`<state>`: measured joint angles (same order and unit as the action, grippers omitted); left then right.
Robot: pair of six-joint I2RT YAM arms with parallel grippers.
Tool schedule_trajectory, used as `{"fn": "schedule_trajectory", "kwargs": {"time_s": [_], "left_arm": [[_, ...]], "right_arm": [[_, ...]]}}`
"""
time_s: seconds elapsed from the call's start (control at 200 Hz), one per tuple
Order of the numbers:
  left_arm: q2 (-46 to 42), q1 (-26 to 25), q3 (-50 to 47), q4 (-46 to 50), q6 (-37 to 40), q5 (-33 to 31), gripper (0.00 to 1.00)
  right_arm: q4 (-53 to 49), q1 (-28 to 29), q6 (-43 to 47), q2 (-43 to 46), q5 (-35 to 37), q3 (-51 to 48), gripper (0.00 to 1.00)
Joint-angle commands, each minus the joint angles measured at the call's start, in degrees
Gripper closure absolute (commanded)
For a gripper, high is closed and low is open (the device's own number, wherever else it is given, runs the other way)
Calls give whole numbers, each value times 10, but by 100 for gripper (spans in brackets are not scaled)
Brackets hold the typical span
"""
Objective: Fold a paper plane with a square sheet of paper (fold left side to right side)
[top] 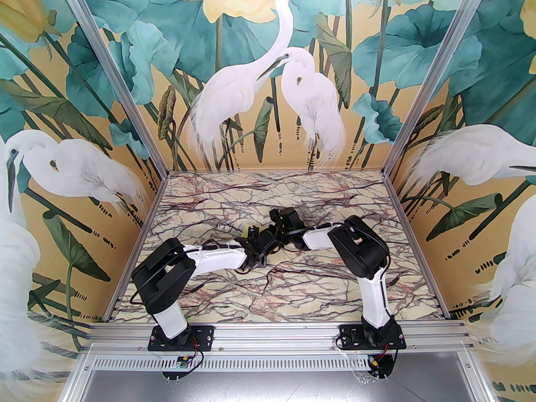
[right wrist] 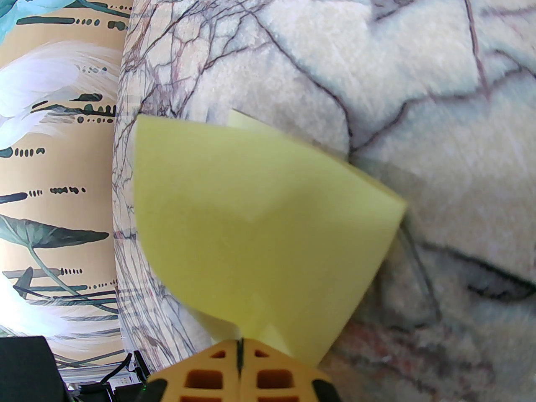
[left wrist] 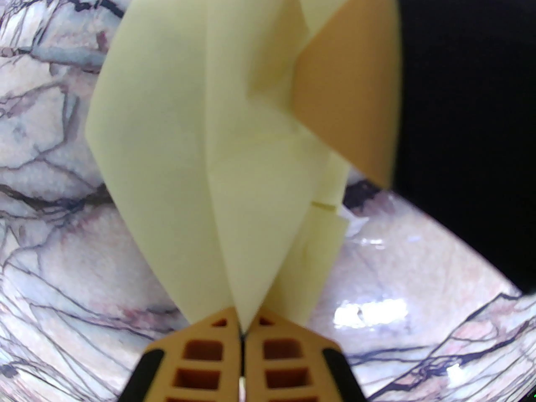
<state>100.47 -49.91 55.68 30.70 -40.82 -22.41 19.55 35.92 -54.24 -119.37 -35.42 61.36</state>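
Fingers [left wrist: 201, 350] of the left gripper [left wrist: 243, 323] were clamped on a pointed end of the pale yellow, creased paper plane [left wrist: 180, 140] rising just ahead; the right gripper [right wrist: 239, 345] pinched another corner. Apparently mid-fold, the next move called for laying left over right.

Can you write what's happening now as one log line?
left pincer: shut on folded pale yellow paper | right pincer: shut on same paper

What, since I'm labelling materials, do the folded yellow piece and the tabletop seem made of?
The paper plane: thin matte paper, pale yellow, holding crisp creases. The table: glossy marble-look top, veined, with bright glare patches; real stone or a printed film, I cannot tell.
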Motion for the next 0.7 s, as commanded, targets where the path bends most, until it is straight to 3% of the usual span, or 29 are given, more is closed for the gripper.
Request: {"fn": "schedule_trajectory", "kwargs": {"time_s": [0.0, 0.55, 0.695], "left_arm": [[19, -5, 7, 30, 7, -12, 92], [38, -7, 19, 39, 14, -3, 90], [30, -8, 20, 42, 16, 4, 79]], "right_arm": [[2, -8, 3, -12, 14, 10, 100], [-29, -20, 11, -33, 32, 23, 100], [-35, -21, 16, -33, 35, 25, 100]]}}
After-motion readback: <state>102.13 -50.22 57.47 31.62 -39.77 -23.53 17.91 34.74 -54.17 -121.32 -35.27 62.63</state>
